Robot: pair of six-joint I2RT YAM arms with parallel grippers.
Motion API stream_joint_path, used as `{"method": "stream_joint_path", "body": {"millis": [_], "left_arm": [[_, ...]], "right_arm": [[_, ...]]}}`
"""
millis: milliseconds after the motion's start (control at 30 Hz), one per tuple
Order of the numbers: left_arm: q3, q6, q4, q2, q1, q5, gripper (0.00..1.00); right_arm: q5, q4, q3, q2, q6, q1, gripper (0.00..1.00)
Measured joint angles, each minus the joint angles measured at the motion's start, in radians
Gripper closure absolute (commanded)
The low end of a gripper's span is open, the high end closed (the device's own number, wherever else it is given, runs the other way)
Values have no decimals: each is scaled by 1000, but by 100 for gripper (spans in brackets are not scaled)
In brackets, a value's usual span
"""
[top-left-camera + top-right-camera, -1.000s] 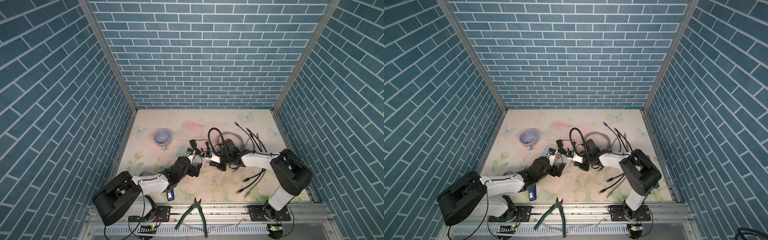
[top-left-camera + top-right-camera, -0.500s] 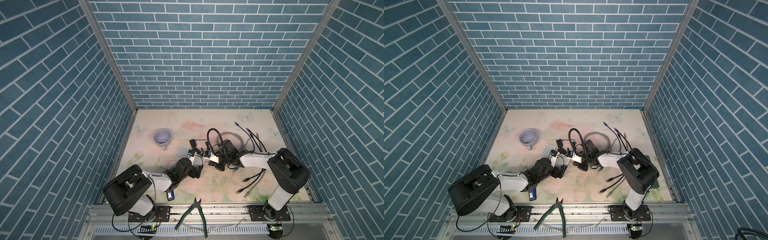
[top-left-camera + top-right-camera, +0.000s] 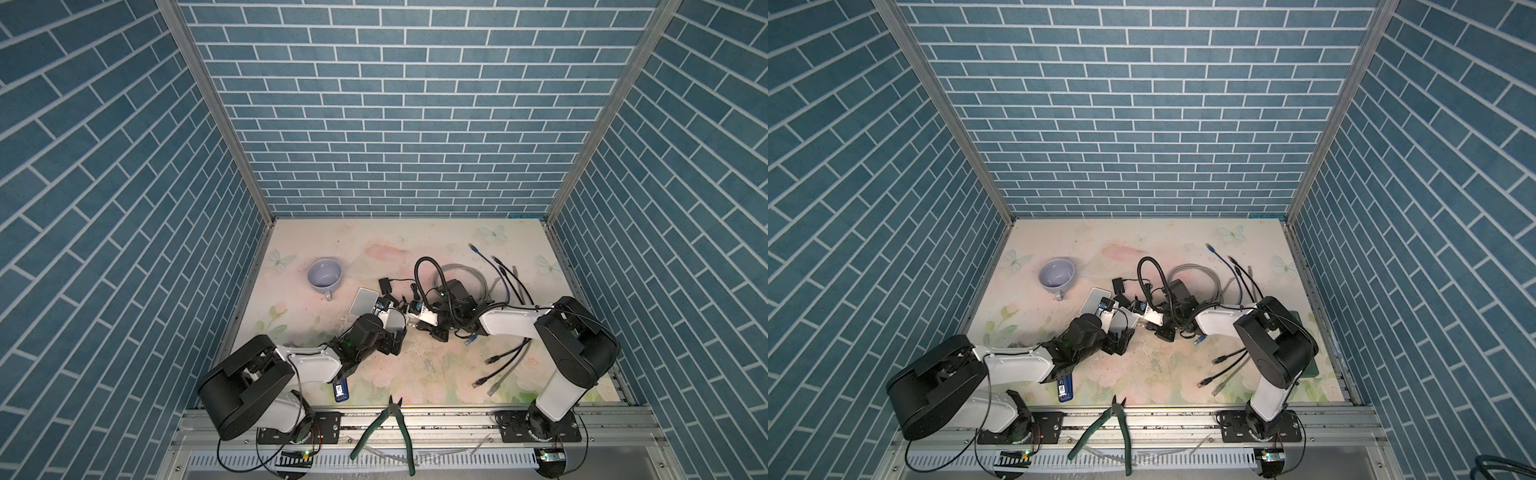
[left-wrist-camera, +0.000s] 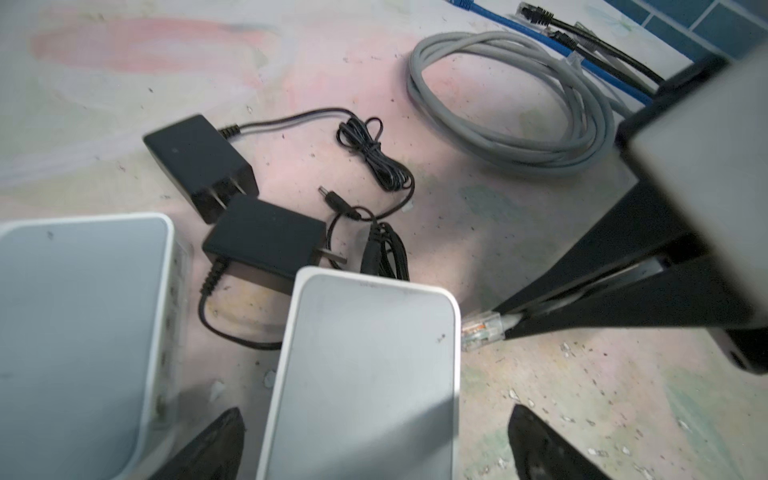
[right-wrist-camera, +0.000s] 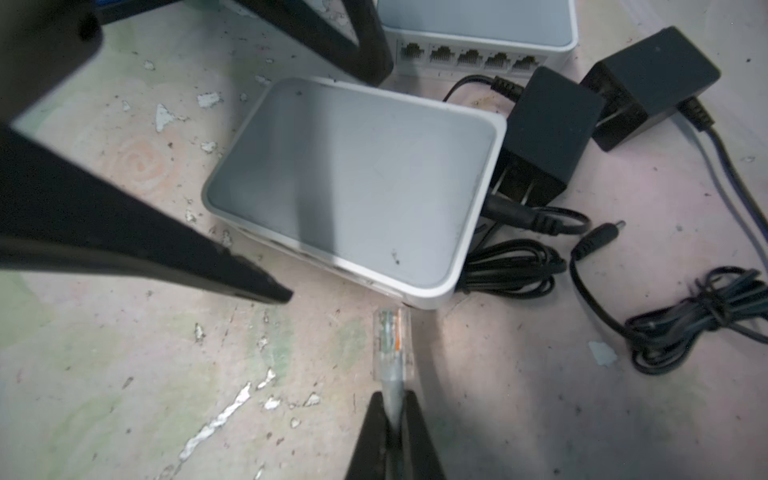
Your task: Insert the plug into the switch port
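— Where's the plug right now?

— In the right hand (image 5: 392, 401). Its fingers are pinched tight on the grey cable (image 5: 392, 386) just behind the clear plug (image 5: 392, 345), so the plug sticks out in front, free to enter a socket. Its tip sits just beside a corner of the nearer white switch (image 5: 353, 183), low over the counter (image 5: 124, 353). Whether it touches, I can't tell.

— And the left hand?

— The left hand (image 4: 374, 415) is spread wide and holds nothing. A finger stands on each side of that same switch, I'd guess so it can clamp the box and stop it sliding when the plug pushes in.

— Can you see the ports?

— Barely, on that switch. A black cord (image 5: 523, 214) enters its side facing the power adapters (image 5: 548, 137), but the sockets are on the long side facing the plug. The other switch (image 5: 478, 20) behind it shows a row of ports (image 5: 469, 56) plainly.

— So what's next?

— Probably steady the box, then line the plug up square with a socket. Coming in at the corner, it would only shove the switch.
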Motion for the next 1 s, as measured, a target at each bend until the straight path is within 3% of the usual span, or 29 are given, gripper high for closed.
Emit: {"method": "stream_joint_path", "body": {"millis": [200, 500, 733, 1000], "left_arm": [[71, 85, -169, -79, 0, -43, 1], [98, 140, -356, -50, 0, -11, 0], [102, 138, -368, 26, 0, 5, 2], [122, 119, -291, 89, 0, 29, 18]], "right_arm": [[6, -1, -8, 0, 0, 0, 100], [5, -1, -9, 0, 0, 0, 100], [0, -1, -9, -1, 0, 0, 100], [-7, 6, -9, -18, 1, 0, 100]]}}
